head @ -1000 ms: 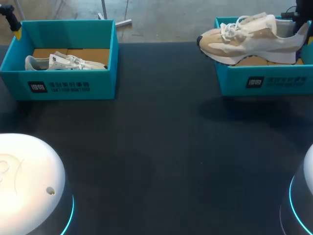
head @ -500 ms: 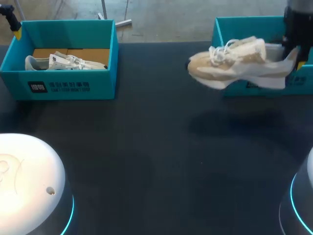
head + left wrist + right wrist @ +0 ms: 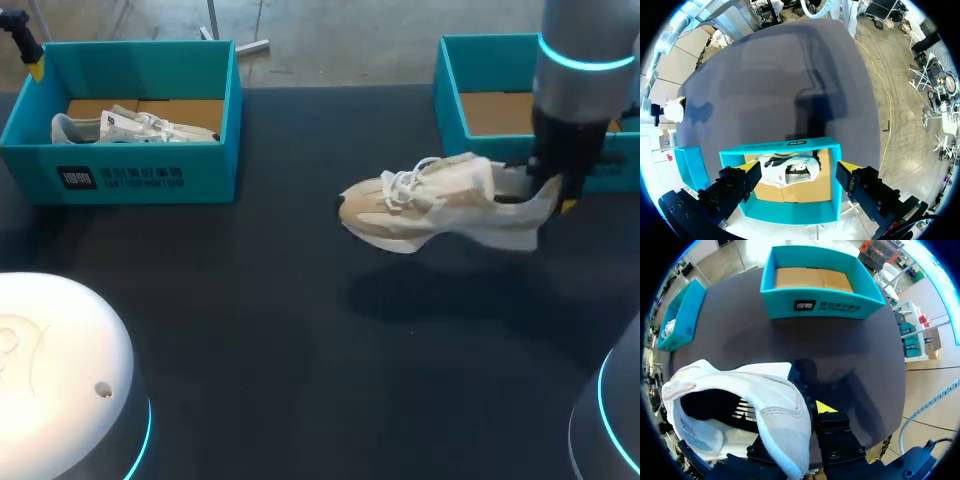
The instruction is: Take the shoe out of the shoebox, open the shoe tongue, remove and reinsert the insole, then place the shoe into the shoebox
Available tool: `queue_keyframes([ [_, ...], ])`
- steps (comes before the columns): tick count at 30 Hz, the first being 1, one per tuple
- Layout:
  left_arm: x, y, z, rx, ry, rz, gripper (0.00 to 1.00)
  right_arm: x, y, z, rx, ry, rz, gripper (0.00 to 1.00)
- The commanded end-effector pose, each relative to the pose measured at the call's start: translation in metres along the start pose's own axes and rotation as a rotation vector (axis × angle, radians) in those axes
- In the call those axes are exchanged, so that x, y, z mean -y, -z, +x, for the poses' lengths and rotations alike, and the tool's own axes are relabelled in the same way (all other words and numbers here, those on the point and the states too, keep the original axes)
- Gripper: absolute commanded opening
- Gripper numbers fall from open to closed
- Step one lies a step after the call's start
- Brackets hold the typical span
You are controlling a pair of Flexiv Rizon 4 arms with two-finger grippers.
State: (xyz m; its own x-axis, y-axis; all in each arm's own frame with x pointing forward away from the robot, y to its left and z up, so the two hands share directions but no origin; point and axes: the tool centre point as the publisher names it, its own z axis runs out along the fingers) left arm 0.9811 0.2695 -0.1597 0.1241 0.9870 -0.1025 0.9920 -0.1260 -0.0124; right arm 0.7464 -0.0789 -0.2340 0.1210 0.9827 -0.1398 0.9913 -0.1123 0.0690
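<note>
A beige and white shoe (image 3: 430,205) hangs well above the dark table (image 3: 250,320), toe pointing left. My right gripper (image 3: 553,198) is shut on its heel collar. In the right wrist view the heel (image 3: 755,410) fills the space by the gripper (image 3: 802,415); one yellow fingertip (image 3: 824,406) shows outside the shoe, the other is hidden inside it. Behind it stands the right teal shoebox (image 3: 448,90), its cardboard floor bare. My left gripper (image 3: 797,170) hovers open over the left teal shoebox (image 3: 785,147), where a second shoe (image 3: 787,172) lies.
The left shoebox (image 3: 130,175) with its shoe (image 3: 130,125) stands at the table's far left. Both white arm bases (image 3: 60,370) sit at the near corners. Bare tabletop stretches between the two boxes and in front of them.
My right arm has carried the shoe out of the right shoebox, leftward, toward the near side and down, still well above the table. The left arm has not moved.
</note>
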Motion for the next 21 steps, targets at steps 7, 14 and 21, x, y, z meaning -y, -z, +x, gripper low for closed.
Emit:
queue_keyframes([
  [7,0.0,0.0,0.0,-0.002,0.0,0.0,1.0,0.001,-0.009,0.012,-0.001,-0.01,0.025,0.0],
  [14,0.0,0.0,0.0,-0.002,0.0,0.0,1.0,0.001,-0.009,0.012,-0.001,-0.01,0.025,0.0],
  [21,0.0,0.0,0.0,-0.002,0.0,0.0,1.0,0.007,-0.018,0.041,0.016,0.07,0.031,0.0],
])
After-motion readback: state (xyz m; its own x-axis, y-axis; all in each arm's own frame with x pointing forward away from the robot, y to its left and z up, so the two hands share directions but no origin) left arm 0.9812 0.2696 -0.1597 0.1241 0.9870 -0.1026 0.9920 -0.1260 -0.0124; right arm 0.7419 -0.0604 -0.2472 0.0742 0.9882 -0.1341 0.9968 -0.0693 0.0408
